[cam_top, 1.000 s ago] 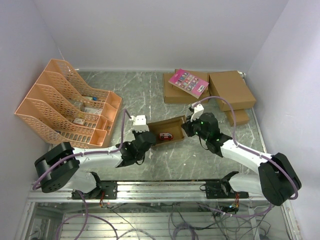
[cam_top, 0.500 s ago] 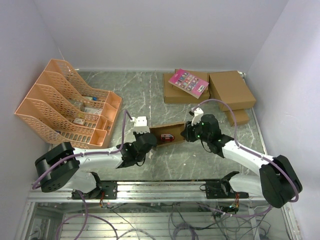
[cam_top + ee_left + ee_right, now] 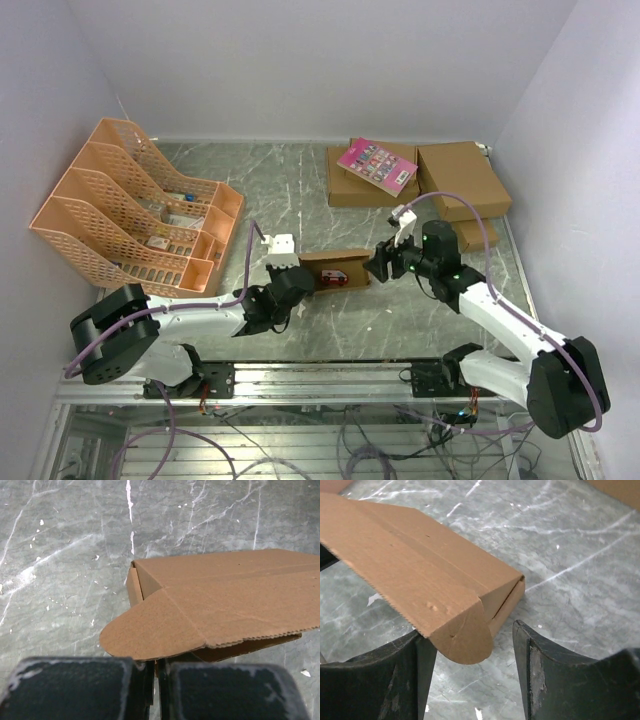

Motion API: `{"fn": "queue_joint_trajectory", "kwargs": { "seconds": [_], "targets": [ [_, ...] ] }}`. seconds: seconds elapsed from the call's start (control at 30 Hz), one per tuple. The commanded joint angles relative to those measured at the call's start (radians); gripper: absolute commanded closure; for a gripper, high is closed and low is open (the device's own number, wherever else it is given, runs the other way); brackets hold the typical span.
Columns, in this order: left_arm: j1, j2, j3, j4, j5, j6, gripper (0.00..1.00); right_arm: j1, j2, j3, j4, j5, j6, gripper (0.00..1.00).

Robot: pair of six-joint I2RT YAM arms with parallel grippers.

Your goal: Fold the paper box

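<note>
- The top external camera is sitting high above and behind both arms, looking down and forward over the whole counter [image 3: 300,190] as far as the back wall [image 3: 320,70]. The left arm [image 3: 190,315] is reaching in from bottom left and the right arm [image 3: 500,310] from bottom right.
- The left wrist camera is riding just behind the left jaws, peering down past their tips, very close on one end of the paper box [image 3: 225,595].
- The right wrist camera is looking out between the right jaws, equally close, on the box's opposite end.
- All three views are sharing the paper box at mid-counter, and the left wrist view is looking across it, the right one slantwise along it.
</note>
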Motion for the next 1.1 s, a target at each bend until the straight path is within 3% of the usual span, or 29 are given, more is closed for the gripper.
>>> {"fn": "queue_joint_trajectory", "kwargs": {
  "seconds": [0.0,0.2,0.33,0.37,0.43,0.53,0.67,0.77,0.87,1.07],
  "targets": [
    [-0.011,0.01,0.017,-0.032,-0.011,-0.028,0.93,-0.048,-0.042,0.083,-0.15,-0.235,-0.203,0.39],
    [-0.01,0.007,0.019,-0.036,-0.009,-0.025,0.93,-0.156,-0.05,0.204,-0.441,-0.515,-0.513,0.4],
    [-0.01,0.004,0.03,-0.046,-0.006,-0.015,0.93,-0.159,0.003,0.369,-0.78,-0.559,-0.875,0.35],
    [-0.01,0.004,0.031,-0.048,-0.005,-0.016,0.93,-0.159,0.024,0.412,-0.876,-0.561,-0.983,0.28],
    [-0.011,0.008,0.033,-0.044,-0.002,-0.012,0.93,-0.158,0.054,0.471,-1.016,-0.546,-1.118,0.02],
    [-0.01,0.017,0.04,-0.044,0.003,-0.006,0.93,-0.147,0.065,0.511,-1.022,-0.528,-1.229,0.0],
    [-0.01,0.023,0.045,-0.042,0.013,-0.006,0.93,-0.007,0.047,0.488,-0.824,-0.411,-1.149,0.01],
    [-0.01,0.028,0.048,-0.041,0.019,-0.008,0.93,0.126,0.049,0.422,-0.646,-0.278,-1.042,0.08],
    [-0.011,0.032,0.05,-0.043,0.025,-0.007,0.93,0.193,0.085,0.406,-0.559,-0.165,-1.015,0.27],
    [-0.01,0.038,0.051,-0.039,0.027,-0.006,0.93,0.234,0.144,0.422,-0.546,-0.108,-1.053,0.63]
  ]
}}
